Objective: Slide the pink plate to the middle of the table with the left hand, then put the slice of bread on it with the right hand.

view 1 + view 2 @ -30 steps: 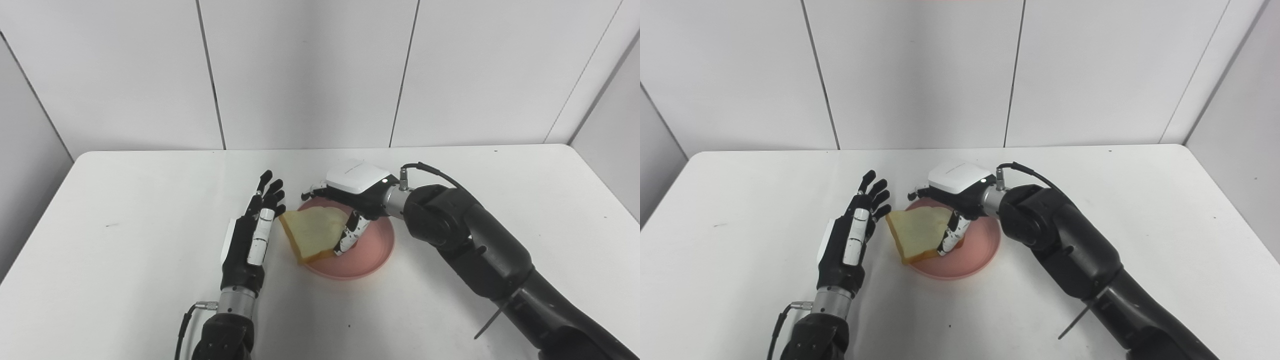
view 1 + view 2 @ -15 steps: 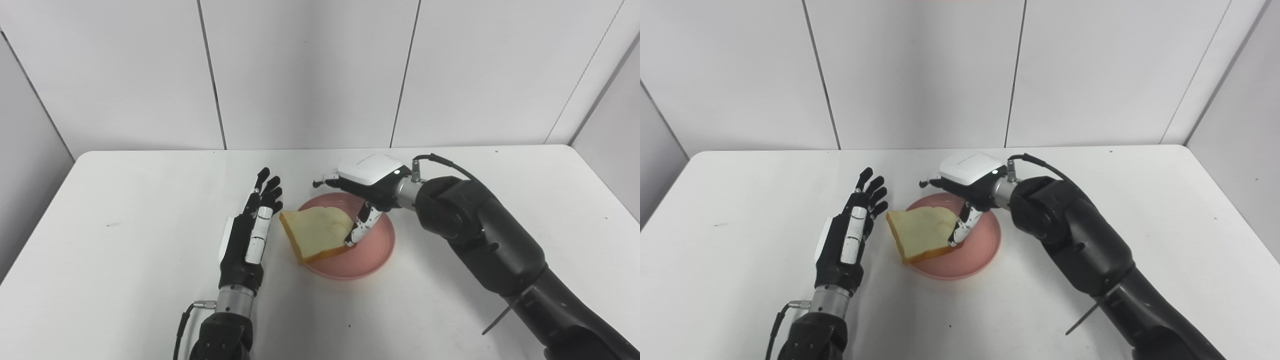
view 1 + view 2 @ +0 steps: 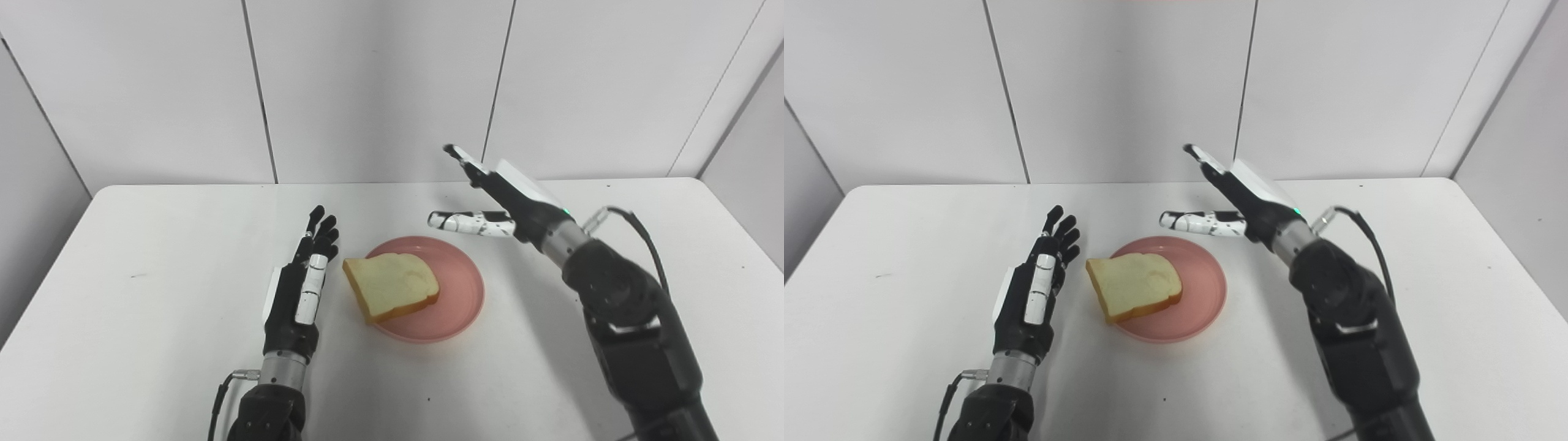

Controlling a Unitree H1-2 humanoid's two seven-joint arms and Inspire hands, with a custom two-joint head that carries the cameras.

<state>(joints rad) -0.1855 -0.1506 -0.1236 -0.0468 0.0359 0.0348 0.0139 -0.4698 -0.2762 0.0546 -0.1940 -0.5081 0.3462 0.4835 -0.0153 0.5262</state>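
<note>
On the pink plate (image 3: 456, 303) mid-surface (image 3: 153, 245) lies the bread slice (image 3: 392, 293), overhanging its left rim; both robot hands, left (image 3: 297, 294) and right (image 3: 499, 205), are open and empty, so placement looks done and only arm retraction remains.

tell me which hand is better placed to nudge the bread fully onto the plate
Left. The left hand stands open right beside the bread, which overhangs the pink plate on that side. The right hand is raised, farther off.

Left eye: you look down from head height, facing 12 o'clock across the table (image 3: 122, 275).
Right eye: same, set slightly toward 3 o'clock.
Shared: nearly everything.
</note>
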